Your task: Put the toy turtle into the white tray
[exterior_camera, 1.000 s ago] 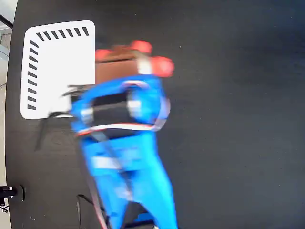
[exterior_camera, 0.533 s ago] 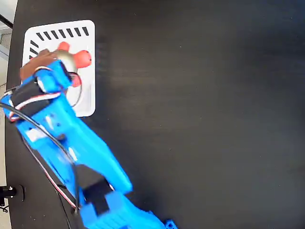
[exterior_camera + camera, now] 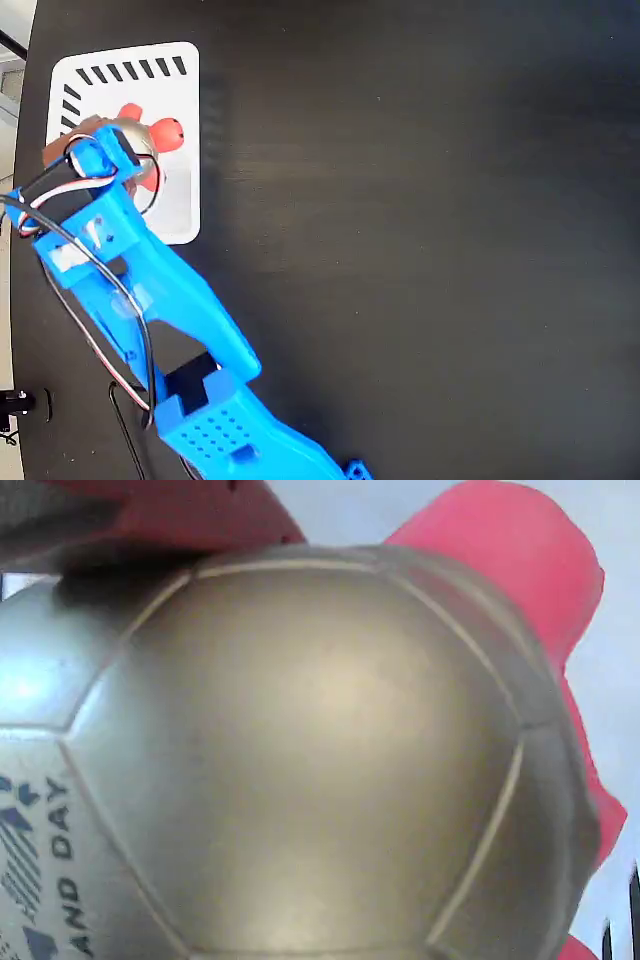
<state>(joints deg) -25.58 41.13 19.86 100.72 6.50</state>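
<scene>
Gripper sits over the toy turtle at the left of the fixed view; whether its jaws clamp the shell cannot be told, since the blue arm covers them. Turtle lies within the white tray, red head toward the tray's right edge. Wrist view: gold-grey shell fills the picture, red parts above and right. Tray rests on the black table.

1 toy turtle lies on 1 white tray. 1 blue arm reaches over the tray from below in the fixed view. The tray sits on 1 black table.
</scene>
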